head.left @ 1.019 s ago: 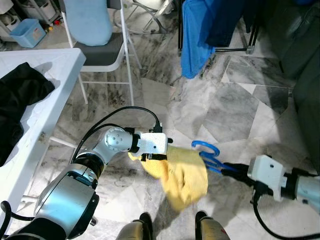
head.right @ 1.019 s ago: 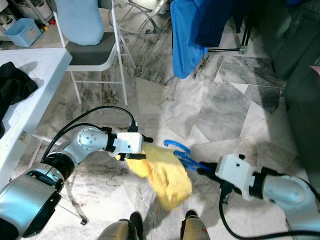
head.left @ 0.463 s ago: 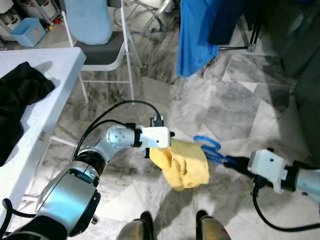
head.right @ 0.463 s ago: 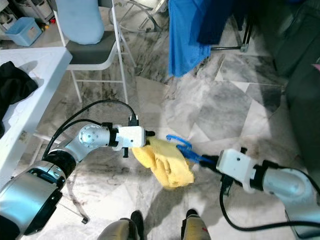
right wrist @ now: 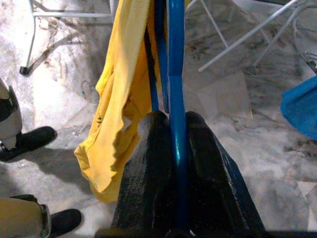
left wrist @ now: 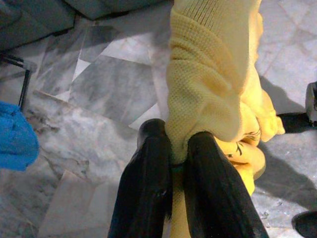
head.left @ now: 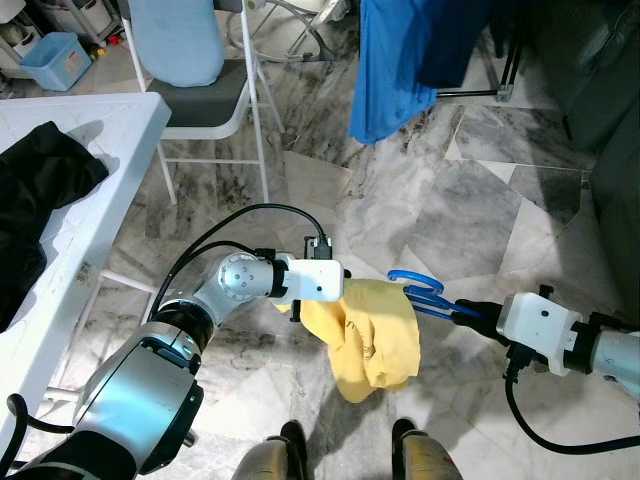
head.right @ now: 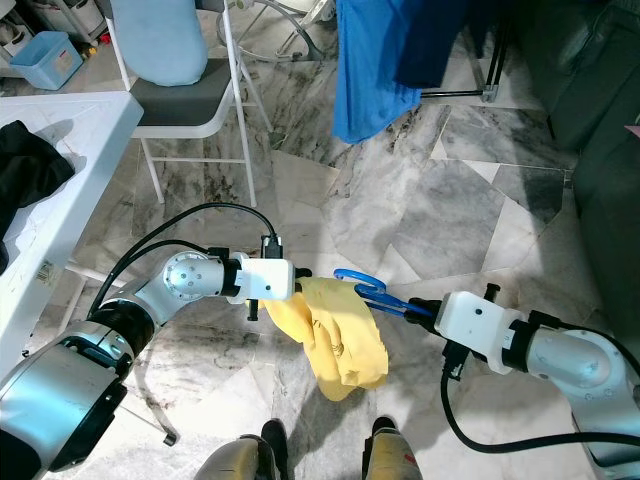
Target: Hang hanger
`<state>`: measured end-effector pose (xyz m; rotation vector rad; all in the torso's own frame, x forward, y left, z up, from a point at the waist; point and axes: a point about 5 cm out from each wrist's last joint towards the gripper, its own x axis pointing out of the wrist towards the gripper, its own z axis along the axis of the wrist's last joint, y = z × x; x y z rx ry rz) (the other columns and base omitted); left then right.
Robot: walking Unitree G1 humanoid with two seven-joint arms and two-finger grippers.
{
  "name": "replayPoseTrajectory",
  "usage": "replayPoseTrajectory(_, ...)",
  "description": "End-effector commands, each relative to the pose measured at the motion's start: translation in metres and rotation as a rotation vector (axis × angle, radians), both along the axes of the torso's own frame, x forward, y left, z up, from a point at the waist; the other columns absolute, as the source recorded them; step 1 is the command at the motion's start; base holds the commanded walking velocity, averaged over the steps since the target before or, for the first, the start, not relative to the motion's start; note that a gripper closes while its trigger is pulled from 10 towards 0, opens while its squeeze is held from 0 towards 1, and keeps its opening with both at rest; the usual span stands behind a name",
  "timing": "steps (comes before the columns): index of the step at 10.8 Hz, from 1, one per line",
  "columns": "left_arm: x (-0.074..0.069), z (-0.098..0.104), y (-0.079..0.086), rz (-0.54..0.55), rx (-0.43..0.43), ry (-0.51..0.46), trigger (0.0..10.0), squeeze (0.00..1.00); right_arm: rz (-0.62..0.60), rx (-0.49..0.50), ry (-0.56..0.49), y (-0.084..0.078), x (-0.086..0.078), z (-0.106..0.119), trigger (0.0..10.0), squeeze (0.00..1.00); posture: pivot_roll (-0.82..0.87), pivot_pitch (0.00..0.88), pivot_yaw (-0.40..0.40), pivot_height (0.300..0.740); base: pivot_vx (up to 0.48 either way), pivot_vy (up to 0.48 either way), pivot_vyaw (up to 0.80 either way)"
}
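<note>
A blue plastic hanger (head.left: 420, 291) carries a yellow knit garment (head.left: 365, 335) low over the marble floor, between my two arms. My right gripper (right wrist: 169, 130) is shut on the hanger's blue bar, holding it from the right. My left gripper (left wrist: 174, 144) is shut on a fold of the yellow garment (left wrist: 208, 79) at its left end. The cloth droops in a bunch below the hanger. Ahead stands a black clothes rack (head.left: 500, 70) with a blue garment (head.left: 400, 60) hanging on it.
A white table (head.left: 90, 210) with black cloth (head.left: 35, 200) on it is at my left. A white folding chair (head.left: 210, 95) with a light blue cushion stands behind it. A dark sofa (head.left: 610, 150) lies at the right. My feet (head.left: 345, 445) show below the garment.
The view is almost unchanged. The yellow garment has bunched up closer under the hanger and hangs lower again than half a second ago. Both grippers keep their grips.
</note>
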<state>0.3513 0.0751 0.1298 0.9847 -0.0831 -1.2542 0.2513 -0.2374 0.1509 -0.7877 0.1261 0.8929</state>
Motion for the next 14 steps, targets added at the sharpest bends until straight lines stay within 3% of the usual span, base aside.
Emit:
replayPoseTrajectory(1, -0.001, -0.006, 0.003, 0.030, -0.009, 0.022, 6.9, 0.00, 0.041, 0.027, -0.019, 0.009, -0.002, 0.000, 10.0, 0.00, -0.25, 0.282, 0.170, 0.740, 0.000, 0.000, 0.00)
replayPoseTrajectory(2, 0.001, -0.003, 0.002, 0.061, -0.056, 0.037, 10.0, 1.00, 0.045, 0.027, -0.020, 0.009, -0.002, -0.001, 10.0, 0.00, -0.25, 0.281, 0.171, 0.740, 0.000, 0.000, 0.00)
replayPoseTrajectory(6, 0.001, -0.006, 0.004, 0.052, -0.010, 0.083, 10.0, 1.00, 0.051, 0.027, -0.028, 0.010, -0.001, 0.001, 10.0, 0.00, -0.25, 0.286, 0.170, 0.740, 0.000, 0.000, 0.00)
replayPoseTrajectory(7, -0.001, -0.010, 0.004, 0.043, 0.014, 0.131, 10.0, 0.97, 0.055, 0.030, -0.034, 0.011, -0.001, 0.002, 10.0, 0.00, -0.25, 0.286, 0.170, 0.740, 0.000, 0.000, 0.00)
replayPoseTrajectory(8, -0.002, -0.013, 0.004, 0.035, 0.038, 0.130, 6.0, 0.00, 0.059, 0.033, -0.037, 0.013, -0.001, 0.003, 10.0, 0.00, -0.25, 0.286, 0.169, 0.740, 0.000, 0.000, 0.00)
replayPoseTrajectory(9, -0.003, -0.015, 0.004, 0.036, 0.043, 0.143, 0.0, 0.00, 0.063, 0.036, -0.039, 0.014, -0.001, 0.004, 10.0, 0.00, -0.25, 0.286, 0.171, 0.740, 0.000, 0.000, 0.00)
replayPoseTrajectory(14, -0.001, -0.014, 0.002, 0.054, 0.023, 0.160, 0.0, 0.00, 0.071, 0.067, -0.044, 0.019, -0.004, 0.006, 10.0, 0.00, -0.26, 0.288, 0.180, 0.740, 0.000, 0.000, 0.00)
